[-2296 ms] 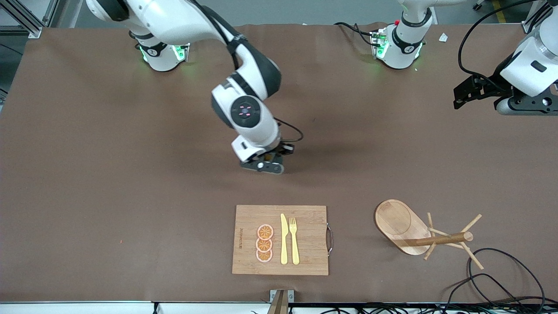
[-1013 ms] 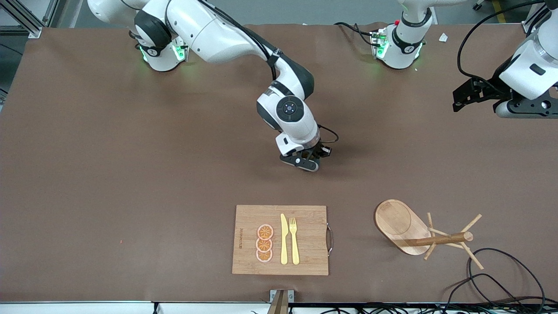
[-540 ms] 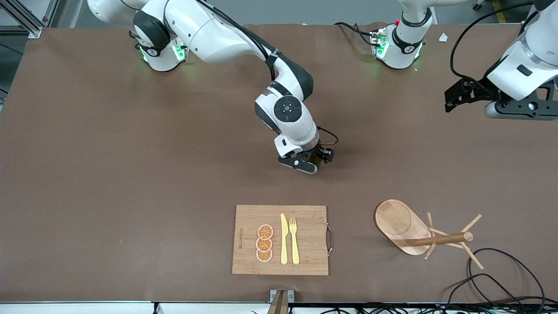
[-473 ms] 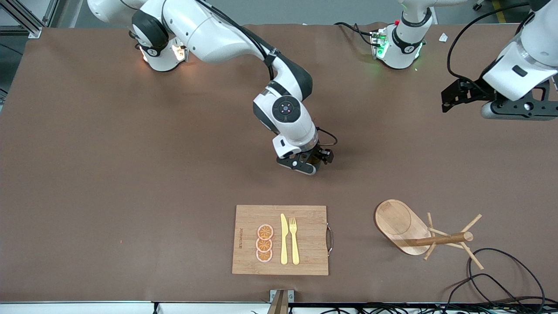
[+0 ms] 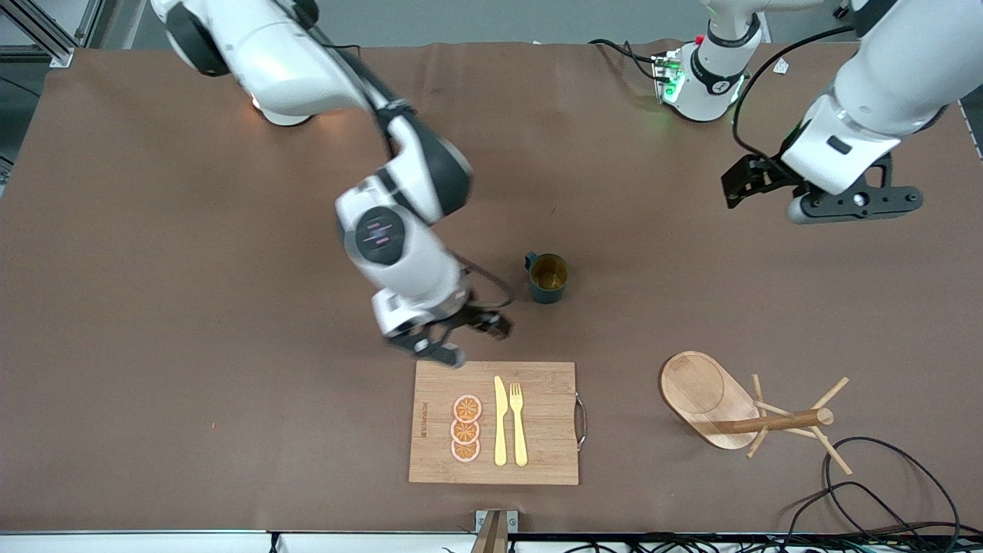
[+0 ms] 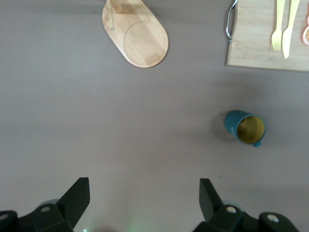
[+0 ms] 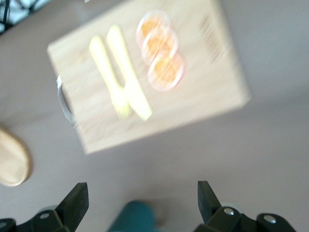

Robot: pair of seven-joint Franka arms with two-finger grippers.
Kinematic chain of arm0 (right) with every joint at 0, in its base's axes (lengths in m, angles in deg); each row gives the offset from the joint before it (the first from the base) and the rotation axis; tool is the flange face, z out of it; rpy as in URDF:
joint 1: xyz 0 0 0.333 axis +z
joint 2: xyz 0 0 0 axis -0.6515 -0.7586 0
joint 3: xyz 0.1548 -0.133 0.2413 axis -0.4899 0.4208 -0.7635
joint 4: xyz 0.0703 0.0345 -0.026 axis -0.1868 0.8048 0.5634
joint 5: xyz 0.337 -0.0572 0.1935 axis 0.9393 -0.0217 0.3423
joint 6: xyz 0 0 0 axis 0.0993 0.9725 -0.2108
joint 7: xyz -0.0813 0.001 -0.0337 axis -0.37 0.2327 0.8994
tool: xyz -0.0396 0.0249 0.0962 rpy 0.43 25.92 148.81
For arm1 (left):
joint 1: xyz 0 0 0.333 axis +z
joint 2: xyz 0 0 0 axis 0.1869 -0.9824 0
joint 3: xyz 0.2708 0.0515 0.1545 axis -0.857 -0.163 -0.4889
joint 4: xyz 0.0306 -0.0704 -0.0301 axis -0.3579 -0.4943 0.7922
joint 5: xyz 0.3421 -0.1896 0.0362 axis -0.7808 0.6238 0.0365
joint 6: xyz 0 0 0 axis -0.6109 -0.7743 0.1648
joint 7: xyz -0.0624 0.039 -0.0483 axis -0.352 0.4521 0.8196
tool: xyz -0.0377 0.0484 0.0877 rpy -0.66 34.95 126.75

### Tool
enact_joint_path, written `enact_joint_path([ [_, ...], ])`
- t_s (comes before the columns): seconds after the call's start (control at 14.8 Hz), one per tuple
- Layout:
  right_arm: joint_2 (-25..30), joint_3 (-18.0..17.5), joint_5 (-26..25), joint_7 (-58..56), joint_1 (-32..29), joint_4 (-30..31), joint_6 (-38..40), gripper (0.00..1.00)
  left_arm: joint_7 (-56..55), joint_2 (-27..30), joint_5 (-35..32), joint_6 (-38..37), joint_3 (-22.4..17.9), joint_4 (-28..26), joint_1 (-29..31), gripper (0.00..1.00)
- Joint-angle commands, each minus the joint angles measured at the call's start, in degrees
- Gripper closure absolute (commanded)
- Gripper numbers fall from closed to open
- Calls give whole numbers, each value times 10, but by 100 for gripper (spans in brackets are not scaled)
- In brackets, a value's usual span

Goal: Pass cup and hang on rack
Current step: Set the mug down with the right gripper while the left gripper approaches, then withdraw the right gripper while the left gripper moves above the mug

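Observation:
The cup (image 5: 547, 277), dark teal with a tan inside, stands upright and free on the table's middle, handle toward the right arm's end. It also shows in the left wrist view (image 6: 245, 128) and blurred in the right wrist view (image 7: 133, 220). My right gripper (image 5: 431, 351) is open and empty, over the table by the cutting board's edge, apart from the cup. My left gripper (image 5: 851, 206) is open and empty, up over bare table toward the left arm's end. The rack (image 5: 718, 403), an oval wooden base with post and thin pegs, sits nearer the front camera than the cup.
A bamboo cutting board (image 5: 537, 453) with a metal handle carries a yellow knife (image 5: 500, 421), a fork (image 5: 518, 422) and orange slices (image 5: 466, 428). Black cables (image 5: 883, 491) loop beside the rack at the table's front edge.
My right gripper has come off the cup and moved toward the cutting board; the cup now stands uncovered. My left arm has swung in toward the table's middle.

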Motion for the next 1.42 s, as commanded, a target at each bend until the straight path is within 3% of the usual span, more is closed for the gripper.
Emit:
enact_joint_path([
  [0.0,47,-7,0,-126,-61,22,52,0,-79,-36,-8,27,30,16,-18,0],
  [0.2,77,4,-63,-220,-101,34,75,0,-184,-73,-52,57,31,23,-79,0],
  [0.34,97,5,-69,-237,-123,42,102,0,-264,-111,-96,64,31,40,-130,0],
  [0.61,171,6,-110,-257,-179,121,110,0,-409,-184,-156,105,30,71,-212,0],
  [0.88,241,7,-115,-386,-251,176,117,0,-541,-239,-223,151,29,71,-282,0],
  [1.15,335,7,-116,-454,-303,256,128,0,-656,-291,-291,164,28,71,-342,0],
  [1.35,388,7,-116,-490,-330,275,168,0,-771,-333,-352,172,26,71,-384,1],
])
